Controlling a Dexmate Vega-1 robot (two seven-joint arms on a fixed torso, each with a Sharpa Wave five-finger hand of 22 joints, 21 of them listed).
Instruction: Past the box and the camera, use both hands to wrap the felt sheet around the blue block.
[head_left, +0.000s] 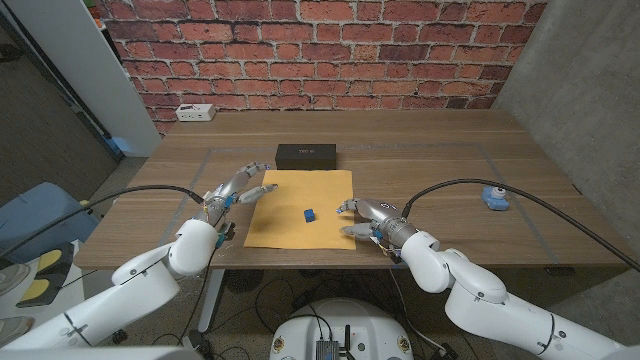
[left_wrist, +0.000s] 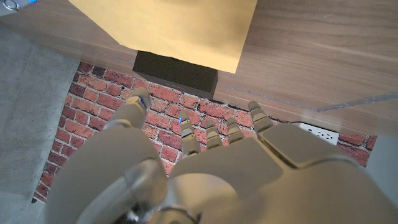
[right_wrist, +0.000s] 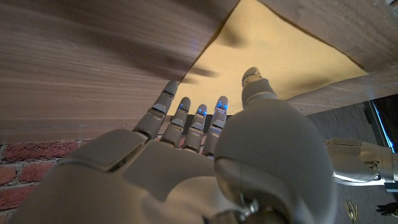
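From the head view, my left hand (head_left: 236, 189) and right hand (head_left: 367, 219) flank the flat tan felt sheet (head_left: 300, 210), fingers apart, holding nothing (placed, I judge, to fold it). The small blue block (head_left: 310, 213) sits on it, before the black box (head_left: 306, 155). Left wrist view: matte felt on the wood-grain worktop (left_wrist: 323, 50). Right wrist view: fingertips (right_wrist: 251, 76) over the felt's corner.
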